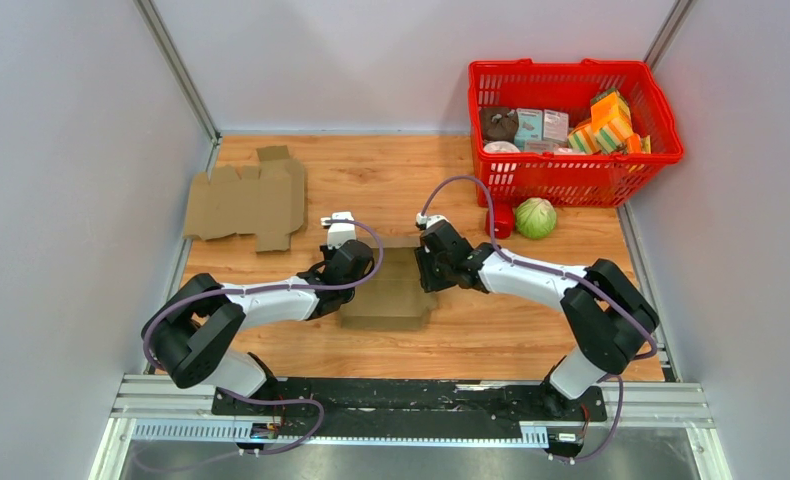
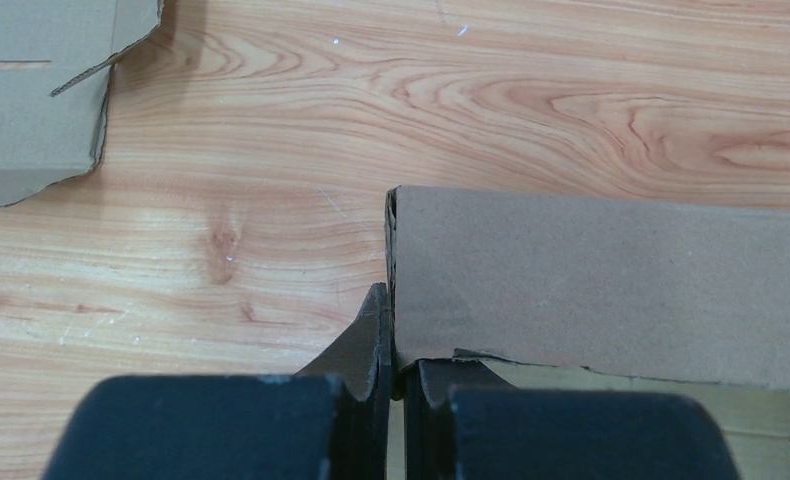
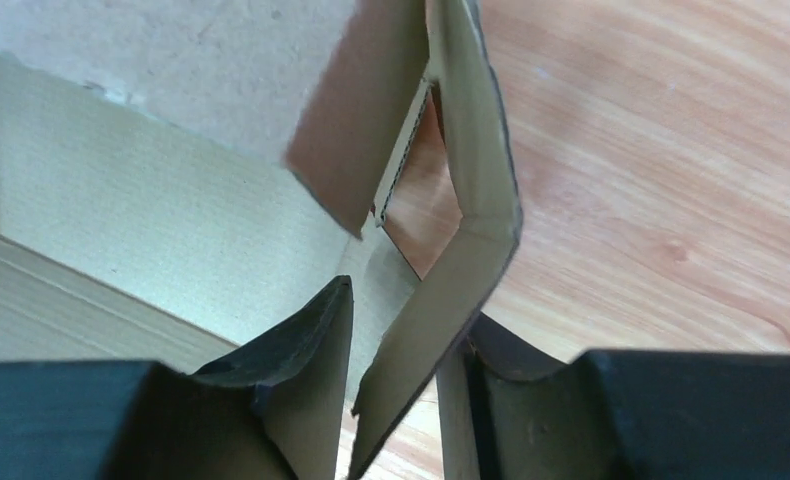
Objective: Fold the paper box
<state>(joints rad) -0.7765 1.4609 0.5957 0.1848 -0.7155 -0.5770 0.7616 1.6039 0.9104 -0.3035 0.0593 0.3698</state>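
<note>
The brown paper box [image 1: 391,288] lies partly folded at the table's middle, between my two grippers. My left gripper [image 1: 354,262] is at its left side. In the left wrist view the left gripper [image 2: 395,345] is shut on the end of an upright box wall [image 2: 601,285]. My right gripper [image 1: 431,262] is at the box's right side. In the right wrist view the right gripper [image 3: 401,345] is open, its jaws on either side of a bent side flap [image 3: 471,230]. The flap leans on the right finger [image 3: 496,370], with a gap to the left finger [image 3: 306,345].
A second, flat cardboard blank [image 1: 246,200] lies at the far left; it also shows in the left wrist view [image 2: 31,100]. A red basket [image 1: 651,100] of groceries stands at the far right. A cabbage [image 1: 536,217] and a red item [image 1: 501,220] lie in front of it.
</note>
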